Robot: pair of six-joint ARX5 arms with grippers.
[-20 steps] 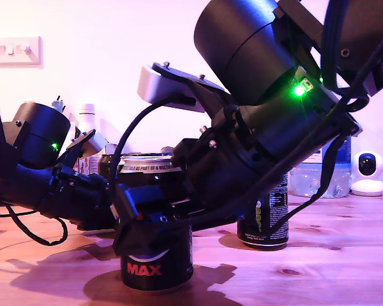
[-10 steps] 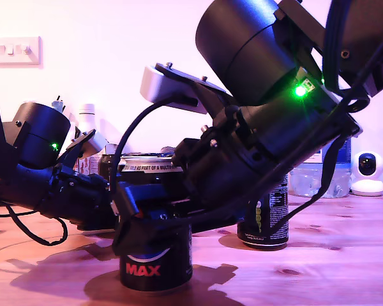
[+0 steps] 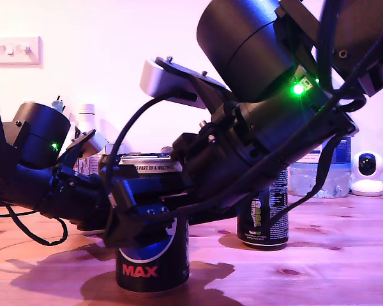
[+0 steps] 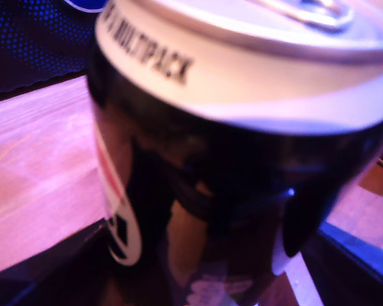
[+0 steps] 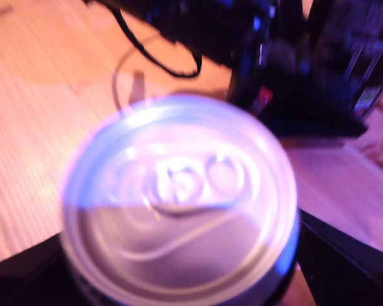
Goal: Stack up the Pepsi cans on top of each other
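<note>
Near Pepsi can (image 3: 154,271) stands upright on the wooden worktop (image 3: 345,255), low in the exterior view and a little to that view's left of centre, with the red "MAX" lettering facing out. My second gripper (image 3: 140,213) reaches down to it from the exterior view's right. Its black jaws lie across the can's upper body and are closed on it. The second wrist view looks straight down on the silver top and pull tab (image 5: 179,204), with dark jaw parts on either side. My first gripper (image 3: 83,197) comes in low from the exterior view's left and sits close behind that same can. The first wrist view is filled by a blurred, black, silver-rimmed can (image 4: 230,159) with "MULTIPACK" printed on its rim and dark jaw shapes on both sides of it. I cannot tell whether these jaws are touching it, or whether it is the near can. Far Pepsi can (image 3: 263,213) stands upright further back, toward the exterior view's right, well apart and not held. Behind it are a clear water bottle (image 3: 319,178) and a small white camera (image 3: 368,172).
</note>
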